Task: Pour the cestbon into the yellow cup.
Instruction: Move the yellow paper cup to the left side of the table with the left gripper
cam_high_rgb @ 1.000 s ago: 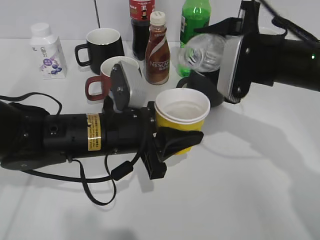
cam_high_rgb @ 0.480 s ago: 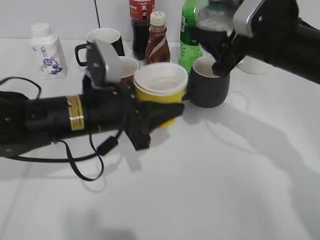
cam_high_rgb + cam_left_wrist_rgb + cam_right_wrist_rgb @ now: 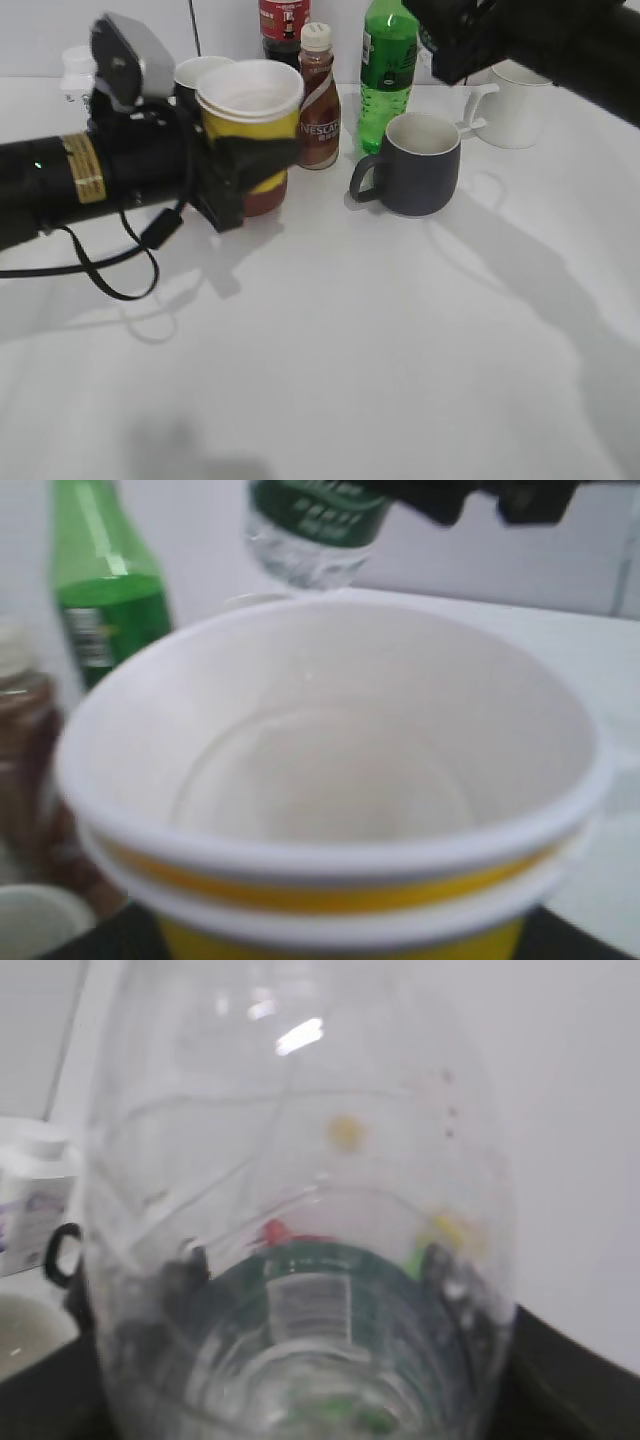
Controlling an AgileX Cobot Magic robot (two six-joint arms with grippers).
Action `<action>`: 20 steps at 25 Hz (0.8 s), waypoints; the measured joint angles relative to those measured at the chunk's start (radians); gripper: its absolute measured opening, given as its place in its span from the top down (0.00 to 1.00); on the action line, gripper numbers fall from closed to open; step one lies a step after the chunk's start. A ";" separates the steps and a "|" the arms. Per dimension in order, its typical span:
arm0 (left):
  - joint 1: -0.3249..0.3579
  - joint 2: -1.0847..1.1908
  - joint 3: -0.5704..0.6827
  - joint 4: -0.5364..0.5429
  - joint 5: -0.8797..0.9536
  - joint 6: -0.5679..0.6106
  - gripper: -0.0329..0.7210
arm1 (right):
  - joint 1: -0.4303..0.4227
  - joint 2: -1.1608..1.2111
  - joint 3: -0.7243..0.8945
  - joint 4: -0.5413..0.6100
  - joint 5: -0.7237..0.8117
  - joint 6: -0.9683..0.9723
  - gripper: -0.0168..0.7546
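Observation:
The yellow cup (image 3: 250,105) has a white rim and a white inside, and it looks empty in the left wrist view (image 3: 320,780). My left gripper (image 3: 258,160) is shut on its side and holds it upright above the table at the left. The cestbon (image 3: 312,530), clear with a dark green label band, hangs above and beyond the cup's far rim. It fills the right wrist view (image 3: 300,1260). My right gripper (image 3: 470,40) is shut on it at the top edge of the exterior view, where the bottle itself is out of sight.
A dark grey mug (image 3: 420,165) stands mid-table with a white mug (image 3: 520,105) behind it. A green soda bottle (image 3: 388,60), a Nescafe bottle (image 3: 318,100), a cola bottle (image 3: 283,20) and a black mug (image 3: 195,72) line the back. A red mug (image 3: 265,200) is behind the cup.
My left arm has carried the yellow cup left and toward the back. My right arm has lifted the cestbon up and away to the top right, out of the exterior view.

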 joint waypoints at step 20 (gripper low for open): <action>0.173 -0.072 0.001 -0.024 0.111 0.000 0.53 | 0.000 -0.121 -0.009 0.150 0.516 0.301 0.36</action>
